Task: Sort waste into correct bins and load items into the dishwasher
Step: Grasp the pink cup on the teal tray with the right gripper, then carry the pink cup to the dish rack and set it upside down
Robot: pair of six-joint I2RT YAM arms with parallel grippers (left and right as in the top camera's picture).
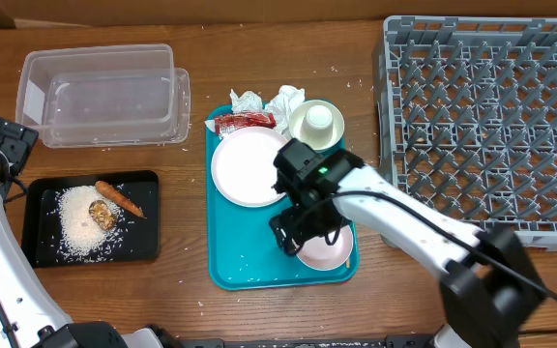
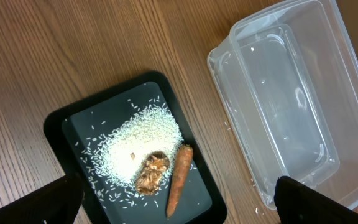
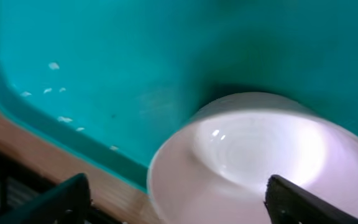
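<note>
A black tray [image 2: 101, 96] on the bench [image 2: 55, 50] holds heaped rice [image 2: 142, 140], a brown lump [image 2: 152, 173] at the heap's edge, and a carrot [image 2: 179, 177] just beside the lump. A clear tub [image 2: 284, 93] sits behind the tray.

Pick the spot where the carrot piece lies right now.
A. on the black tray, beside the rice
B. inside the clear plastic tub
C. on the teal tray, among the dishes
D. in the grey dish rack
A: the carrot piece lies on the black tray, right beside the rice and the brown lump.
</note>
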